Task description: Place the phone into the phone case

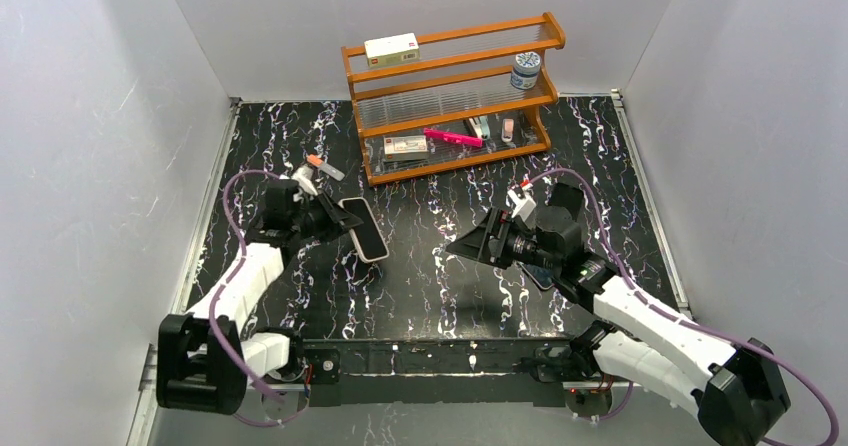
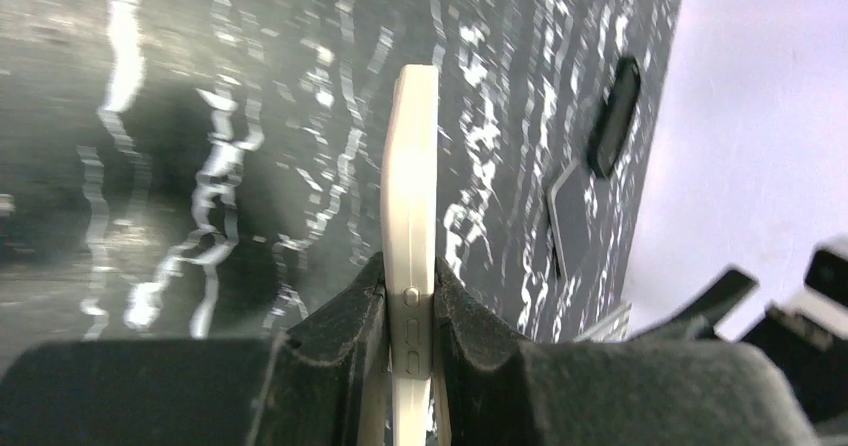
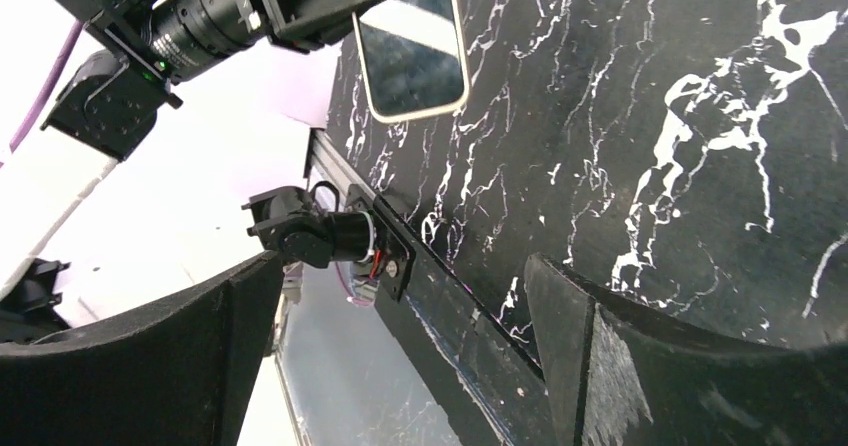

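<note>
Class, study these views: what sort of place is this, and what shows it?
Probably a lab robot cell: plain walls box in a table, two arms are bolted at its edge, and a rack stands behind.

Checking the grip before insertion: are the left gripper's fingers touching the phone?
Touching. Left wrist view shows both fingers clamped against the phone, no gap.

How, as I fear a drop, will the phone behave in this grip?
Probably stiff: the phone juts straight out of the left gripper without sagging. Likely slippery: its face is glossy, and it is pinched along one long side only. It could pivot if bumped.
</note>
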{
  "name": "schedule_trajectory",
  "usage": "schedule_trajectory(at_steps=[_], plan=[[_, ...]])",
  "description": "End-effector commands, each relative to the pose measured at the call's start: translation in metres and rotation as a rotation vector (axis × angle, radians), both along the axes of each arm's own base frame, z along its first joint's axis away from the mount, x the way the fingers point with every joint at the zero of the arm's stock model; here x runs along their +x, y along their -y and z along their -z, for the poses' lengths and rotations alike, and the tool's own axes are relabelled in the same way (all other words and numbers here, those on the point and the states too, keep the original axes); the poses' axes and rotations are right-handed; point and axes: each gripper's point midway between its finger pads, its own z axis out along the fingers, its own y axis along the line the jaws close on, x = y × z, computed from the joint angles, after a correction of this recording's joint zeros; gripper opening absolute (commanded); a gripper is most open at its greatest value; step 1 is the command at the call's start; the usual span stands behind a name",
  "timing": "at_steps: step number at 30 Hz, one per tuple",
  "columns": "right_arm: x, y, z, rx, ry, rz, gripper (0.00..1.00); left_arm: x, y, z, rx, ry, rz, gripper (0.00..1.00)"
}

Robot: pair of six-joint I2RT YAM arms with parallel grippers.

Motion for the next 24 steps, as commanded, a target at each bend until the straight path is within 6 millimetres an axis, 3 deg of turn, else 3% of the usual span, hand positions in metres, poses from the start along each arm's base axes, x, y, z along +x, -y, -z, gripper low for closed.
schedule_trajectory(at_steps=[1,5,12,17,24], plan=[[0.007,0.011,-0.016,-0.043,0.063,0.057,0.99,0.022,-0.035,-0.007,-0.042,0.003,-0.072,0.00],[0.007,0.017,-0.016,-0.078,0.082,0.071,0.99,0.033,-0.064,0.010,-0.044,-0.038,-0.158,0.00],[0.004,0.018,-0.014,-0.087,0.082,0.062,0.99,0.044,-0.073,0.037,-0.096,-0.066,-0.222,0.00],[0.003,0.021,-0.010,-0.103,0.079,0.063,0.99,0.035,-0.085,0.063,-0.030,-0.156,-0.252,0.01],[0.004,0.024,-0.008,-0.112,0.062,0.087,0.99,0.020,-0.102,0.080,0.090,-0.274,-0.289,0.27]])
